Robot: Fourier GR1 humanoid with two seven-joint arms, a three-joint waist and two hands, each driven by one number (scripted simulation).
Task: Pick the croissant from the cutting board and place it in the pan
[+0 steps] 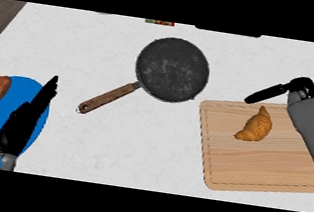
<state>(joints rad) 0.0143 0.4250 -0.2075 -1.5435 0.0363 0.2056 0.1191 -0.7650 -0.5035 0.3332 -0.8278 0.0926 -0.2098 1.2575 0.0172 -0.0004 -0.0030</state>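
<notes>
The right hand (pixel 285 91) hovers just beyond the croissant (pixel 255 125), fingers straight, grasping nothing. The pan (pixel 173 69) lies to its left. The left hand (pixel 25 120) rests released.

Smooth grey cylindrical forearms, black right robot hand (pixel 285 91), black slender-fingered left robot hand (pixel 23 122)

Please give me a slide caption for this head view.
Right hand above the cutting board near the croissant; pan empty.

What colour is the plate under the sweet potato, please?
The plate is blue, seen in the head view.
</notes>
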